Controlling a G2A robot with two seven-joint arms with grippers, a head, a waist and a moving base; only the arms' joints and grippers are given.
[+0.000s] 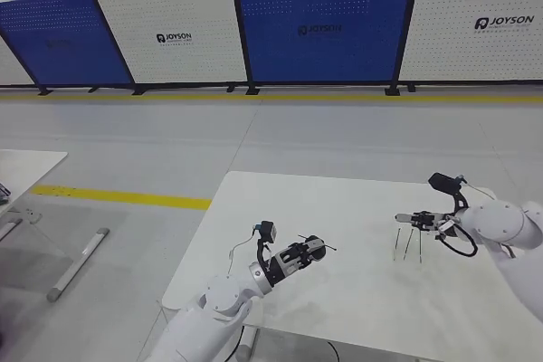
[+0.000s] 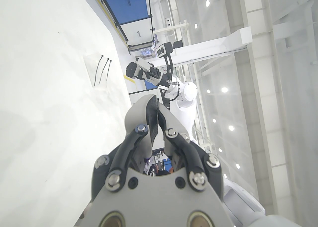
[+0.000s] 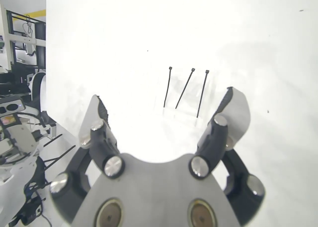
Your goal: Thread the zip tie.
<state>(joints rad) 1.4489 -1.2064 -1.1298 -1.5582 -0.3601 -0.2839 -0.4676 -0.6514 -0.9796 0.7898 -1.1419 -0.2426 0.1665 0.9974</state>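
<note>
Left gripper [image 1: 315,246], top view: clamped on a thin black tie [image 1: 330,246] that pokes out past its tip, over the near-left part of the table [image 1: 344,199]; right gripper [image 1: 407,218] is spread apart above three loose ties [image 1: 407,244] lying side by side. Left wrist: pads [image 2: 152,113] pressed together, loose ties [image 2: 101,70] well ahead on the table, right gripper [image 2: 130,70] near them. Right wrist: right gripper [image 3: 164,95] wide apart, loose ties [image 3: 185,88] flat on the table beyond the fingertips, heads at the far end.
</note>
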